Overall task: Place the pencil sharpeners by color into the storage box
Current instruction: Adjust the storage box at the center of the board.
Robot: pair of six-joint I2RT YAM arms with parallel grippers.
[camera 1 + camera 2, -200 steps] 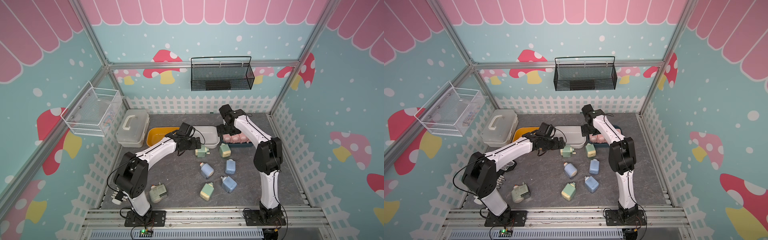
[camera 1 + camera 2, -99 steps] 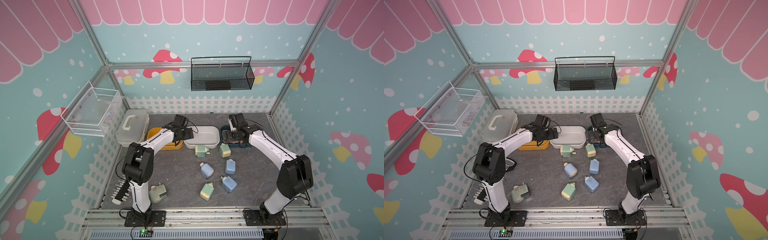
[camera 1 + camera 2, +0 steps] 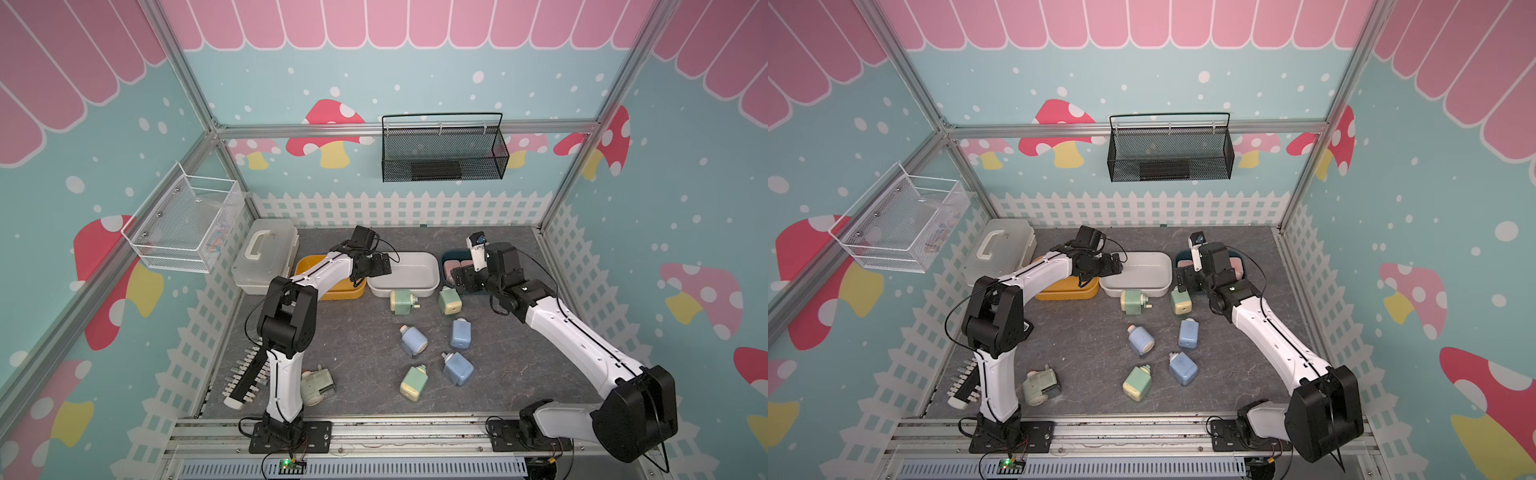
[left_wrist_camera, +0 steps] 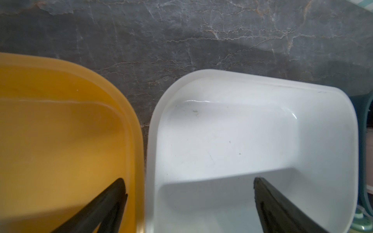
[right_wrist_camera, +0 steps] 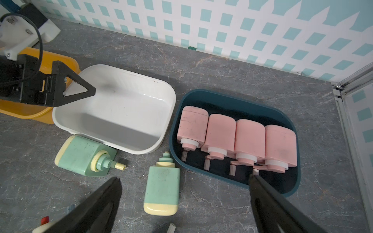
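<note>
Pink sharpeners (image 5: 250, 137) binned, greens begin: left pincer (image 3: 384, 266) and right pincer (image 3: 457, 279) both gape wide and empty, and the right must descend onto the green sharpener (image 5: 161, 185) just ahead of its jaws.

No legible text, labels, brand names, numbers or signs in any view, small white mark (image 3: 524, 286) on the black joint of the right arm (image 3: 573, 332), too small to make out
</note>
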